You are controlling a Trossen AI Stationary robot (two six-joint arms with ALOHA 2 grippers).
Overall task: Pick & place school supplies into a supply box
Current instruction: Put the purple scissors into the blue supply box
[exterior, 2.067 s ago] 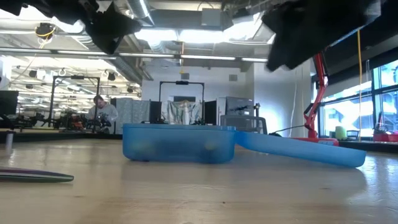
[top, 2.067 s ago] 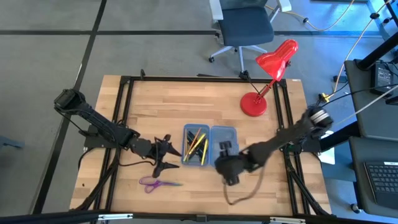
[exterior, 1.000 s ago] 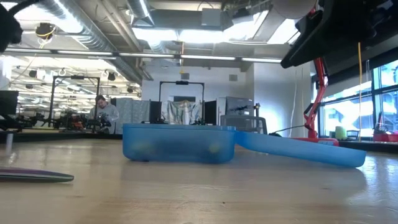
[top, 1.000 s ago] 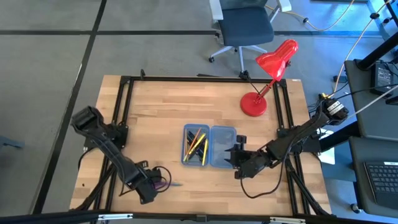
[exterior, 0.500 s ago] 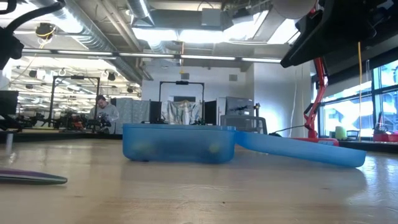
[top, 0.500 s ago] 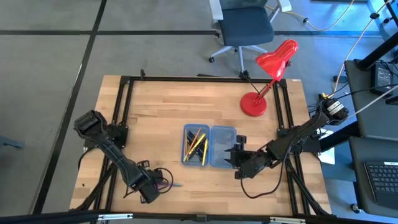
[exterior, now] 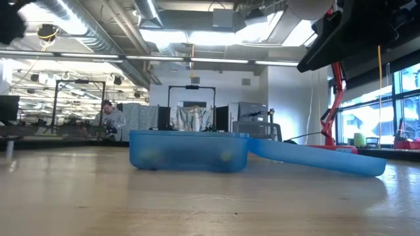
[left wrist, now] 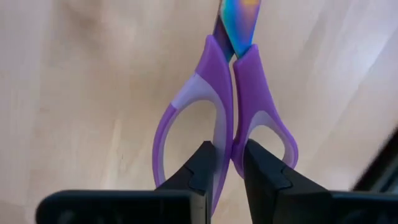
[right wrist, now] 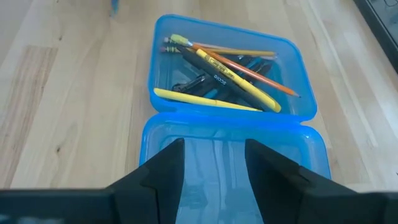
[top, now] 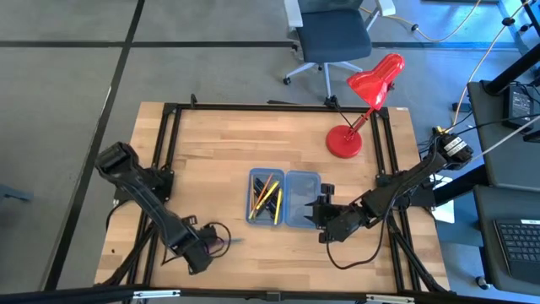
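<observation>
Left gripper: low over the wooden counter's near-left part, fingers clamped on the inner handle bars of the small purple-handled scissors.

Translucent blue plastic pencil case: mid-counter, both hinged halves lying flat. Left half holds yellow, orange and black pens and pencils.

Right gripper: just right of the case, above its other half, fingers partly open, holding nothing.

Red desk lamp: far-right corner.
</observation>
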